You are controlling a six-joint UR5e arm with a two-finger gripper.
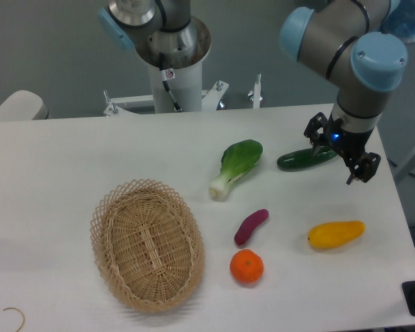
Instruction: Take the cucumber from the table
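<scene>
A: Camera view: where is the cucumber (306, 158)?

B: Lying on the table (69, 159), toward two o'clock. The gripper (341, 158) is at its right end, black fingers (315, 131) spread apart; whether they touch it, I cannot tell.

A: What lies around it?

B: Bok choy (236, 166) just beside it at nine o'clock. Purple sweet potato (251, 226) and orange (246, 267) toward seven, yellow fruit (335, 234) at five, wicker basket (147, 244) well apart at eight. The arm's wrist hides the cucumber's right tip.
</scene>
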